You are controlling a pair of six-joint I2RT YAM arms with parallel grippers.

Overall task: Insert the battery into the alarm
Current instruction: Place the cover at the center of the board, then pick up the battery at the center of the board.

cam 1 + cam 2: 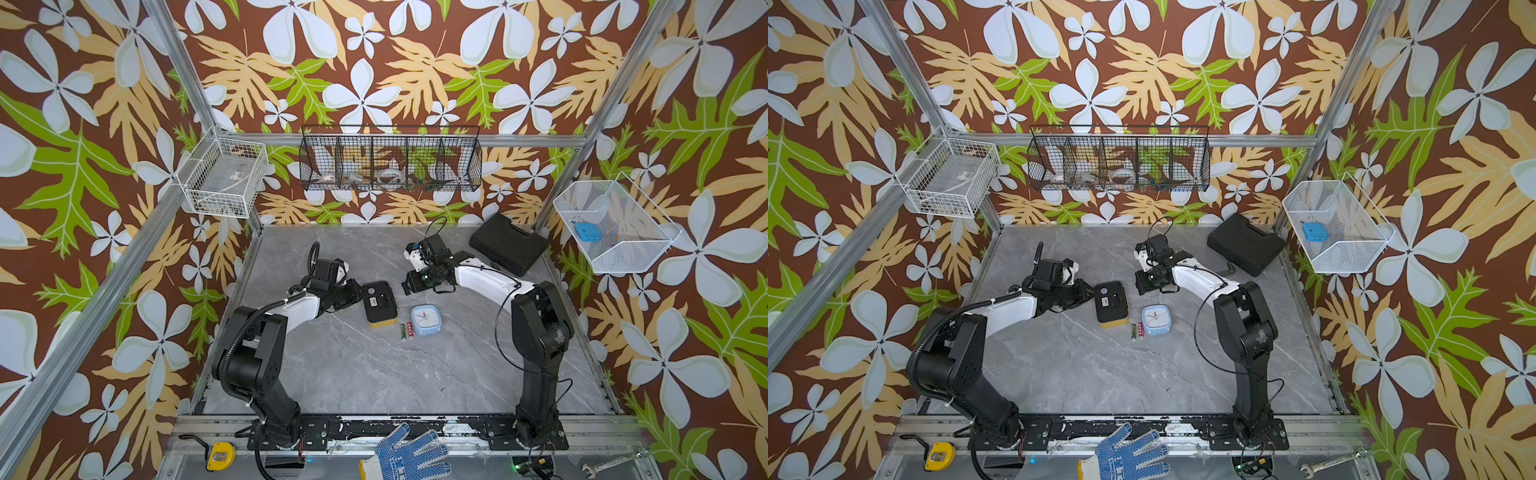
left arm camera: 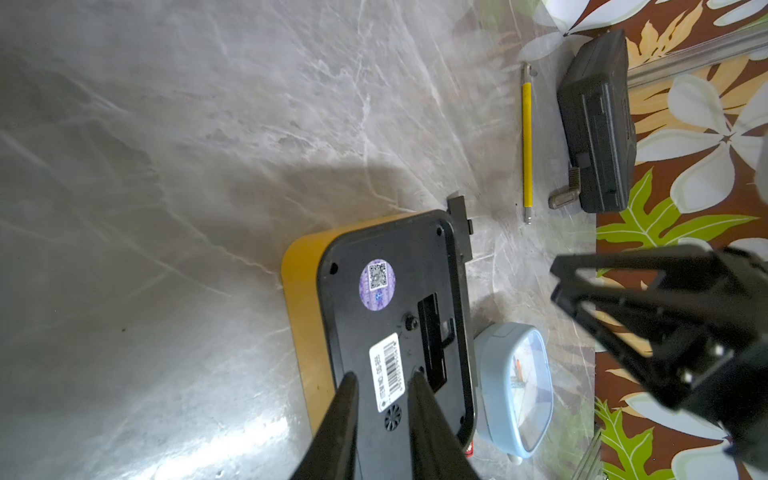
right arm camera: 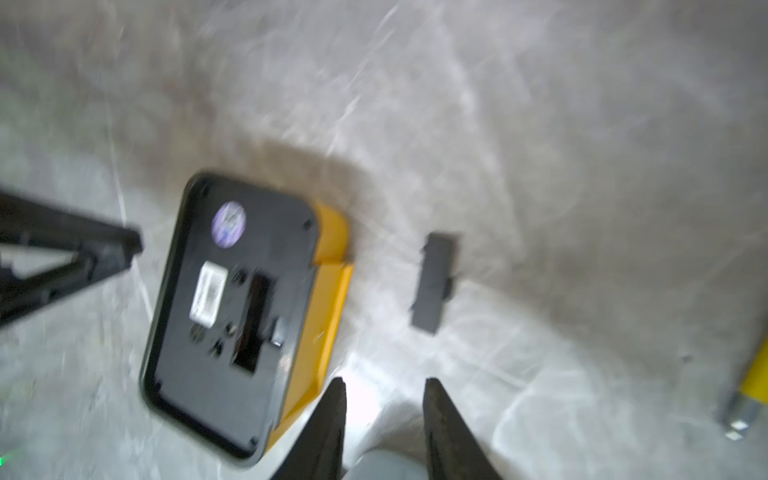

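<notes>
We see a grey, white-veined marble tabletop (image 1: 353, 374). The alarm (image 1: 379, 306) is black-backed with yellow sides, a purple sticker (image 2: 377, 284) and a white barcode label (image 2: 388, 370). The clock (image 1: 425, 320) is pale blue. Beside it lie a green battery (image 1: 402, 332) and a red battery (image 1: 409, 329). The walls (image 1: 415, 62) are brown with white flowers and green and tan leaves.

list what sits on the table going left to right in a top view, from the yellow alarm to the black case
yellow alarm → green battery → red battery → blue clock → black case
</notes>
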